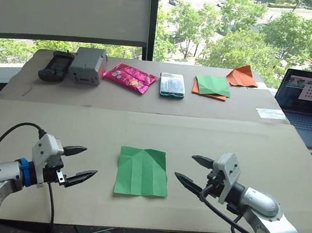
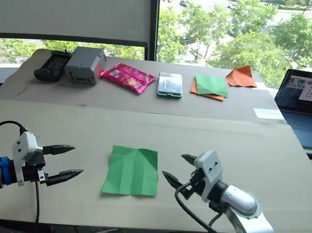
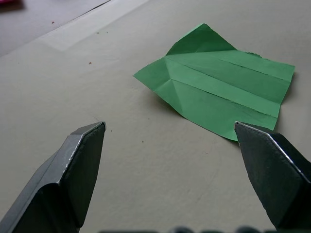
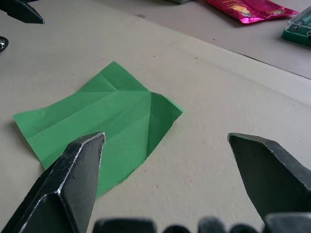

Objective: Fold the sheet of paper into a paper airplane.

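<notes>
Sheet of paper (image 1: 142,171): creased, flat on counter (image 1: 255,149).
Left gripper (image 1: 79,163): spread, empty, beside it.
Right gripper (image 1: 193,171): spread, empty.

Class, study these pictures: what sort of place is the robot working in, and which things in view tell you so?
Probably an upper-floor office or lab set up for robot trials. A large window looks down on treetops and a road, an open laptop sits at the table's edge, and the sheet of paper lies between two robot grippers.

No legible text on the pink packet (image 1: 130,77) or laptop screen (image 1: 311,92).
</notes>
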Robot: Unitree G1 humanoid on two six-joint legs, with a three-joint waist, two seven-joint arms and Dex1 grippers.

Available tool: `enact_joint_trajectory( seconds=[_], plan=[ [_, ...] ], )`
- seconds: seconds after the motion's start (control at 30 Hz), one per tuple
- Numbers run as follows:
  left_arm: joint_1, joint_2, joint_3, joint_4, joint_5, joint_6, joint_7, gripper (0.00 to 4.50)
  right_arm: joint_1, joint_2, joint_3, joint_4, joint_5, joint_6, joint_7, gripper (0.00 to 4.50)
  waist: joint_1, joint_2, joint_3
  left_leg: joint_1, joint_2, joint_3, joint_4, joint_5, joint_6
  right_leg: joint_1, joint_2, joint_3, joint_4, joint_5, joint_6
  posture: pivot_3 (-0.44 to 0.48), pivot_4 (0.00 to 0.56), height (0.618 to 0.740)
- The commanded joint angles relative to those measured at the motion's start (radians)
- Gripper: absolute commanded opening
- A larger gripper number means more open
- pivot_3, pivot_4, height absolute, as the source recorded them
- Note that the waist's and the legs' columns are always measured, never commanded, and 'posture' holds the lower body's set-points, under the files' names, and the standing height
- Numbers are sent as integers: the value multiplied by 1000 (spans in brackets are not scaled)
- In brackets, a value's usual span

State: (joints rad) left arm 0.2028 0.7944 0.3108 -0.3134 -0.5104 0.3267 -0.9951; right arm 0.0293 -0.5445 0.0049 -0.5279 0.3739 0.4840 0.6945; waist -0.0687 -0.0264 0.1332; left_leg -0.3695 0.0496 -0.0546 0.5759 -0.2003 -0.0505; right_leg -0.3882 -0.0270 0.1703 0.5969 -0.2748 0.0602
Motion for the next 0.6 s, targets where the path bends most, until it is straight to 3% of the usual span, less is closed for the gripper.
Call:
enact_joint_trajectory(
  seconds=[0.03,0.17,0.4,0.6],
  plan=[
    [-22,12,-6,-9,5,-6,-7,4500,-5,-7,-15,-18,1,-25,-4,4481,0,0,0,0,0,0,0,0,0,0,0,0,0,0,0,0,150,740],
    [-86,1,-59,-6,-11,30,-4,4500,-4,-5,-11,-21,-3,-21,-15,4481,5,0,0,0,0,0,0,0,0,0,0,0,0,0,0,0,150,740],
    [-180,-32,-203,-3,29,-15,-43,2309,-6,-4,-7,-15,-11,-21,-27,4500,2,1,-1,0,0,0,1,3,5,1,0,0,1,0,0,0,150,740],
    [-297,-106,-367,119,178,-85,-18,257,-6,-16,-4,-6,-20,5,-36,4500,5,1,-1,0,-1,0,4,3,5,2,1,0,3,1,1,0,150,740]
  ],
)
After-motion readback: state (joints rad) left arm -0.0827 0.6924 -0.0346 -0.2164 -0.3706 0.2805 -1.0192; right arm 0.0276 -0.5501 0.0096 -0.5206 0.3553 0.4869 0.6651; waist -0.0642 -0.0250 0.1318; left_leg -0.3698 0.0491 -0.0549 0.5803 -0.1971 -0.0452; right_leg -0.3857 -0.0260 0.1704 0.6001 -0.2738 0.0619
